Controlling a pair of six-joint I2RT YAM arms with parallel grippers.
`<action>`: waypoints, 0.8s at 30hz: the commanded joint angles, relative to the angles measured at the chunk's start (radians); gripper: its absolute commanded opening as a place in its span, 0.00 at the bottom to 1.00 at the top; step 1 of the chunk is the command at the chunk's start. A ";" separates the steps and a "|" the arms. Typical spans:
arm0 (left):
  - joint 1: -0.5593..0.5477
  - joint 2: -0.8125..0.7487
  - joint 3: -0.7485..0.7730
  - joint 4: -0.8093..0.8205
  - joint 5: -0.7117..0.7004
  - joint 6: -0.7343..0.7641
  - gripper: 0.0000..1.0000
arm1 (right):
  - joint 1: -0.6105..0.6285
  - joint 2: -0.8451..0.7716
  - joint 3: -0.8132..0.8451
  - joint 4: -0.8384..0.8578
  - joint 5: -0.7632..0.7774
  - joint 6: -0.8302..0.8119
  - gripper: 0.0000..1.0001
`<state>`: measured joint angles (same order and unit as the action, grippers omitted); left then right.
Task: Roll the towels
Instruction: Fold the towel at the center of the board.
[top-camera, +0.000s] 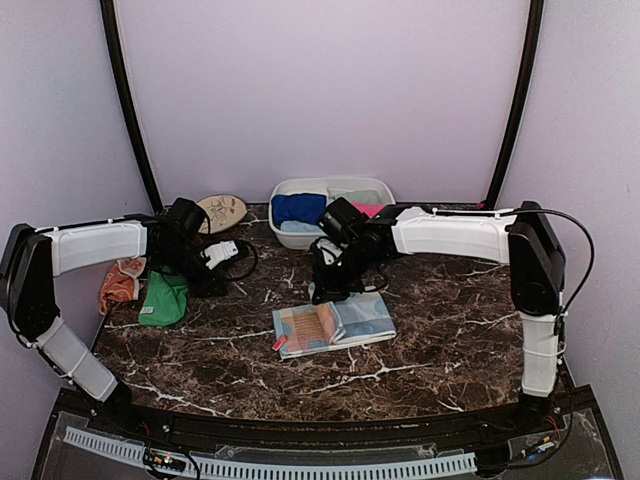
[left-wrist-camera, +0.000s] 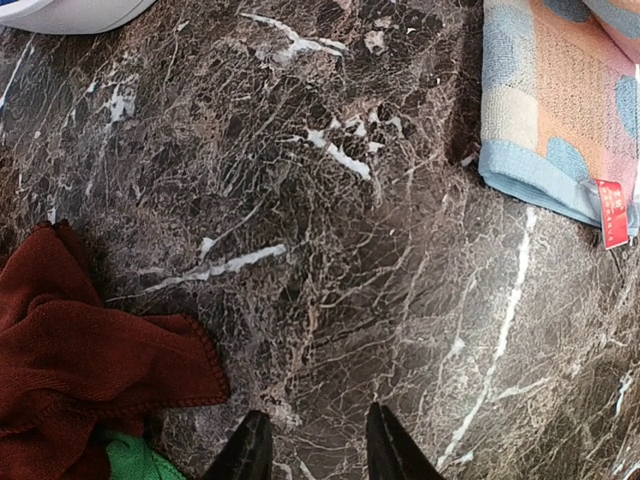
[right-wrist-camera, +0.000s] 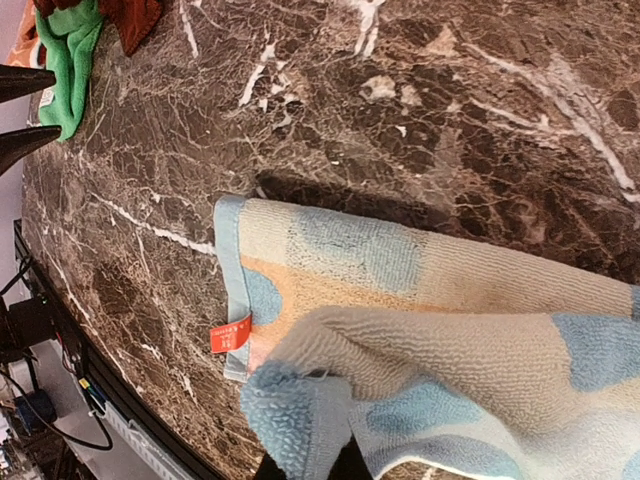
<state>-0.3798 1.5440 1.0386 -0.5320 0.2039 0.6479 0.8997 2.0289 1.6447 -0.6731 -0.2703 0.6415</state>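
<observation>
Your right hand (right-wrist-camera: 308, 468) is closed on the dotted towel (right-wrist-camera: 430, 300). At the bottom edge of the right wrist view, a fold of the cloth rises off the desk (right-wrist-camera: 400, 90) and bunches into the grip. I read that as the start of a roll, with one edge lifted so it can be turned over the flat part. The rest of that towel lies spread in the middle of the top view, its red label (right-wrist-camera: 231, 338) on the hem. It is looped terry, pale with blue dots on peach inside a light blue border, and limp enough to sag wherever you lift it. Your left hand (left-wrist-camera: 318, 450) hangs over bare desk with its jaws a little apart and nothing between them, probably keeping clear of the work. The rust-brown towel (left-wrist-camera: 80, 350) and the green towel (left-wrist-camera: 130, 462) lie crumpled at the lower left of the left wrist view, not yet rolled. The white oval tub (top-camera: 300, 188) at upper centre of the top view holds a royal blue towel (top-camera: 298, 208) and a pink towel (top-camera: 368, 209). The desk is glossy dark marble with white veins, so cloth will likely slide on it.
</observation>
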 joint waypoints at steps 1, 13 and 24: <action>-0.002 -0.013 -0.004 -0.001 -0.006 0.016 0.34 | 0.024 0.033 0.062 0.019 -0.038 0.006 0.00; -0.002 -0.011 -0.021 0.007 -0.014 0.015 0.34 | 0.039 0.108 0.051 0.083 -0.086 0.032 0.20; -0.002 -0.001 -0.011 0.006 -0.012 0.012 0.34 | 0.046 0.117 0.018 0.247 -0.142 0.125 0.28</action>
<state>-0.3798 1.5448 1.0313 -0.5220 0.1898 0.6544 0.9371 2.1452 1.6752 -0.5228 -0.3759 0.7219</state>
